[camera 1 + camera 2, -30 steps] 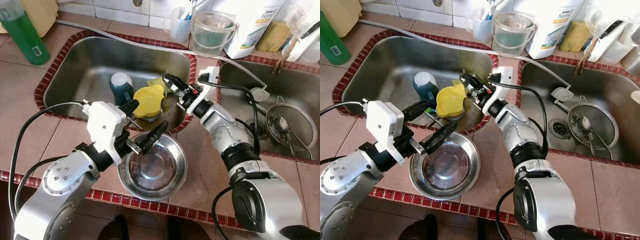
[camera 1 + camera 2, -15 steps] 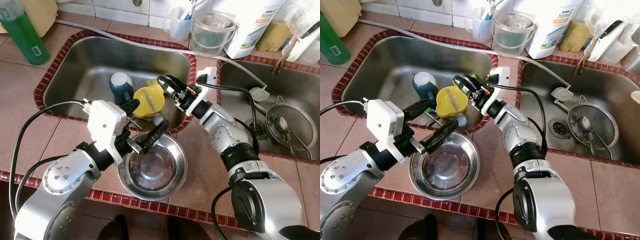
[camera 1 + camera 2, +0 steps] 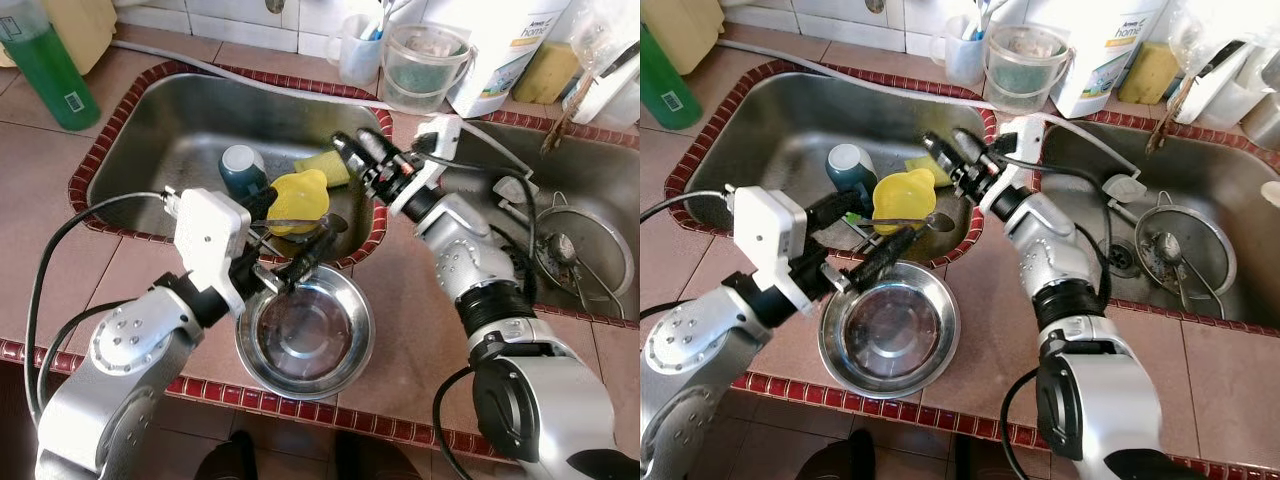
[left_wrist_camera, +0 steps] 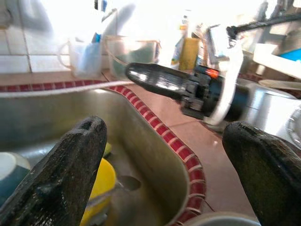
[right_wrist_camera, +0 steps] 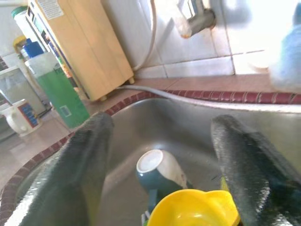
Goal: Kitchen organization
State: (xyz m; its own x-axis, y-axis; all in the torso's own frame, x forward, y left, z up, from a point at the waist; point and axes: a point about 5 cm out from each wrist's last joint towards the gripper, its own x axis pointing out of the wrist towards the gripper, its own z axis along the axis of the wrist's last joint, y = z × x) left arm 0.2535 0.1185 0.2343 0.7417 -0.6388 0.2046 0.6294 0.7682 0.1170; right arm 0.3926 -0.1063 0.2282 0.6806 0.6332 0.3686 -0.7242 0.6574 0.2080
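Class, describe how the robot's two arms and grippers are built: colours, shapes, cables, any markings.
Both arms are silver metal with rounded, bolted joints and black collars. The left gripper has a boxy white housing; the right gripper has a smaller white block and red and orange spots. Each has two long, textured black fingers, and black cables loop along both arms.

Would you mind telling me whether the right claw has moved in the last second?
Yes. The right claw has pulled back from the yellow cup toward the sink's far right corner.
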